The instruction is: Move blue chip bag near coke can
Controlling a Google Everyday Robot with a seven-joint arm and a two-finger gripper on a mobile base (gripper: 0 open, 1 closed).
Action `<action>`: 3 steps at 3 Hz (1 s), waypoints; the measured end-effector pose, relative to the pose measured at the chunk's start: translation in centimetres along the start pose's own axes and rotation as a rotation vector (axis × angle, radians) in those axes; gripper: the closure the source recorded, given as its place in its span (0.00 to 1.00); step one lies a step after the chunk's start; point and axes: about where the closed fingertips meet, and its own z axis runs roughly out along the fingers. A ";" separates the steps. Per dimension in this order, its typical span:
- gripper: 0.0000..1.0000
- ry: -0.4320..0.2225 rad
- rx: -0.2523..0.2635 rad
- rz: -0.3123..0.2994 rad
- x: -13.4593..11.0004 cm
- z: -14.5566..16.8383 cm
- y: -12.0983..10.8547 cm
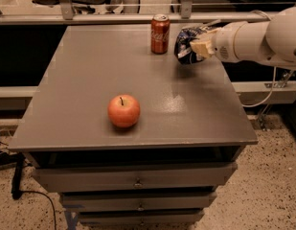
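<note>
End effector (199, 45) is up at the far right of the worktop (99, 61), reaching in sideways from the right on the white arm (255, 36), and its pale fingers (203, 47) are clamped on the blue chip bag (183, 50). So the bag is in hand, bunched up and standing more upright than flat, sticking out from the fingers on their left side.

Now the relation that matters: the coke can (160, 34) stands upright just left of the bag, a touch farther back on the worktop. Bag and can are apart, with only a narrow strip of grey surface between them. The bag is on the can's side of the end effector, so the bag would reach the can first, ahead of the fingers.

Is the bag's lower edge on the worktop or just above it? I cannot tell; there is a dark shadow right beneath it.

By my reading the bag is already near the can, and what remains is setting it down and letting go. The risk is in that small gap, where any further drift left could knock the can over.

Over at the front, the apple (123, 111) sits well apart from all this, out of the path.
</note>
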 end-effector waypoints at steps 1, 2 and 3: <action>1.00 -0.021 -0.004 0.024 0.4 2.3 -0.9; 0.83 -0.050 -0.011 0.053 0.5 3.6 -1.6; 0.59 -0.082 -0.037 0.077 0.3 5.4 -1.4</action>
